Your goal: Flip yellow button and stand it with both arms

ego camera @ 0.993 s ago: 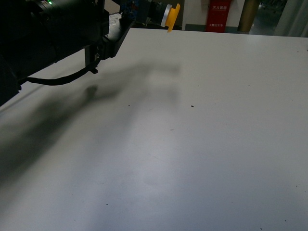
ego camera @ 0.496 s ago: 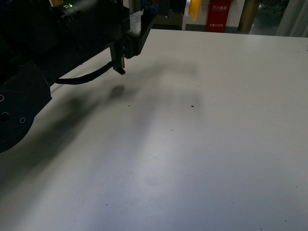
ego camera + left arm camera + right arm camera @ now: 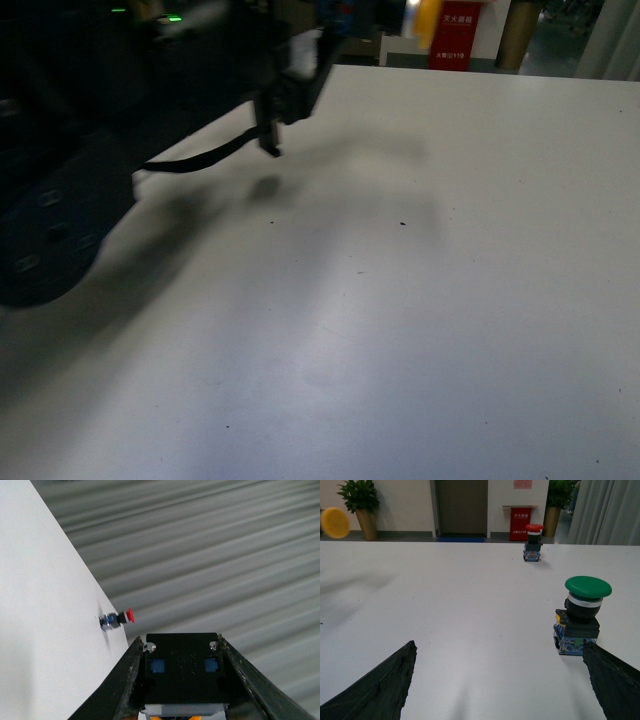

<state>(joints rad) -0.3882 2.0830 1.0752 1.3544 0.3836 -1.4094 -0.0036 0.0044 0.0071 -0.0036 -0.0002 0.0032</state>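
My left gripper [image 3: 180, 641] is shut on the yellow button [image 3: 182, 672], held in the air. Its black block with two blue squares fills the space between the fingers, and a strip of yellow shows below it. In the front view the left arm [image 3: 150, 100] is a blurred dark mass at the upper left, and the yellow button's cap [image 3: 428, 18] is a blur at the top edge. The right wrist view shows that cap [image 3: 335, 522] as a yellow disc at the far left above the table. My right gripper [image 3: 499, 647] is open over bare table, holding nothing.
A green button [image 3: 582, 615] stands upright on the white table [image 3: 470, 605], close to one right finger [image 3: 615, 680]. A red button [image 3: 534, 542] stands near the far table edge. A small red button [image 3: 117, 620] also shows in the left wrist view. Planters and a red box stand beyond the table.
The left arm has swung rightward across the front view with the yellow button in its grip. The yellow cap has shifted right along the top edge, and the arm's shadow followed.
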